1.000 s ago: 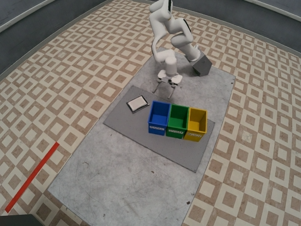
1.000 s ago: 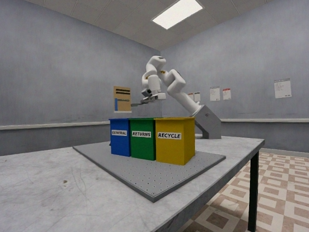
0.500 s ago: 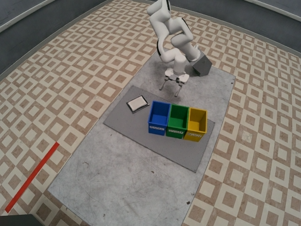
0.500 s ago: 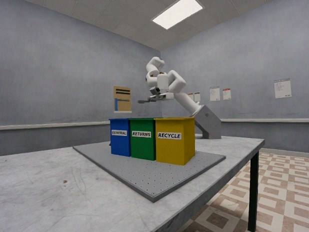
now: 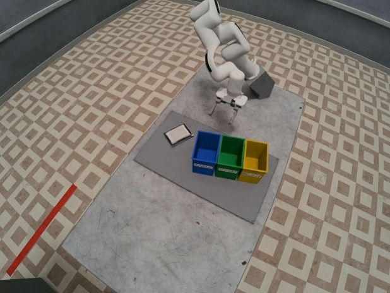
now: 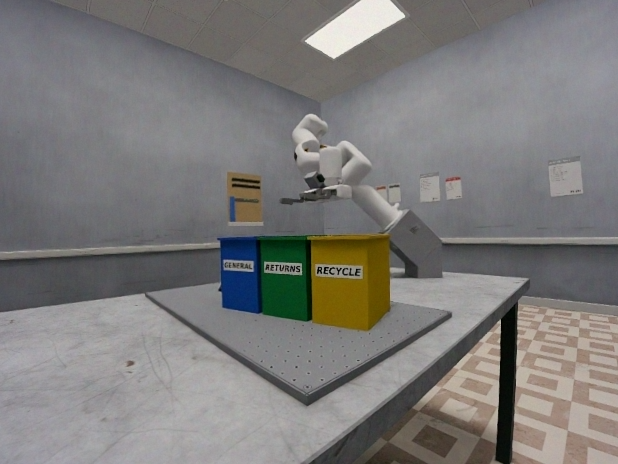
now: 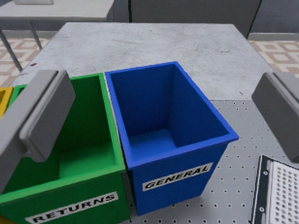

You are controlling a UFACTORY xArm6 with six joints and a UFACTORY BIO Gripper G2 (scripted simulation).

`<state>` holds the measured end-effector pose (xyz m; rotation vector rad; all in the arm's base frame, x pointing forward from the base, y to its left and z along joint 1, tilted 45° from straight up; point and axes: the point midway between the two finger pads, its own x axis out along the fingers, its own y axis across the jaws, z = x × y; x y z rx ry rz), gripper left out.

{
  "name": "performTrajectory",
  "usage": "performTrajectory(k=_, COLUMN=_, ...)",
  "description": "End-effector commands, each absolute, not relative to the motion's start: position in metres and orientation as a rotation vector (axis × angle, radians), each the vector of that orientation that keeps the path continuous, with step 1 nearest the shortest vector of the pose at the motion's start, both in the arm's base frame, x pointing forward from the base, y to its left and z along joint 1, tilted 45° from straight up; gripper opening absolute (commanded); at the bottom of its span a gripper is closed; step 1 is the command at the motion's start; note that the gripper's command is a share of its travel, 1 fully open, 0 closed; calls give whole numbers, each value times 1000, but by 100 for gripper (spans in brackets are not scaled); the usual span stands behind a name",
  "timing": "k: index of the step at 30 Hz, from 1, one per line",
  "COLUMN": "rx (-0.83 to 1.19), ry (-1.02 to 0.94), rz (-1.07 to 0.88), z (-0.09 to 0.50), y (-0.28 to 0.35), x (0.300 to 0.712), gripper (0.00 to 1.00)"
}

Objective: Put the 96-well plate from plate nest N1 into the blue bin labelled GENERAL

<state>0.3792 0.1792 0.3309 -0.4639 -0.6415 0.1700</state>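
Grey-fingered gripper (image 5: 221,118) (image 6: 300,199) (image 7: 164,115), mine: hanging parted, holding nothing. White rectangular plate (image 5: 178,134) (image 7: 286,193): sitting in black nest (image 5: 188,129) (image 7: 260,195), seemingly awaiting my grasp.
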Motion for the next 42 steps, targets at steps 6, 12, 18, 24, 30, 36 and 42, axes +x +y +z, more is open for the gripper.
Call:
performTrajectory(k=6, rx=-384, ry=-692, rz=-51, z=345, y=149, x=390, gripper=37)
performTrajectory(k=12, rx=-338, ry=-717, rz=-177, z=353, y=132, x=397, gripper=37)
performTrajectory(k=18, rx=-289, ry=-740, rz=-305, z=364, y=106, x=406, gripper=37)
performTrajectory(k=24, rx=-290, ry=-741, rz=-305, z=376, y=80, x=416, gripper=37)
performTrajectory(k=30, rx=-290, ry=-741, rz=-305, z=383, y=62, x=422, gripper=37)
performTrajectory(k=36, rx=-290, ry=-741, rz=-305, z=395, y=36, x=431, gripper=37)
performTrajectory(k=42, rx=-290, ry=-741, rz=-305, z=406, y=10, x=441, gripper=37)
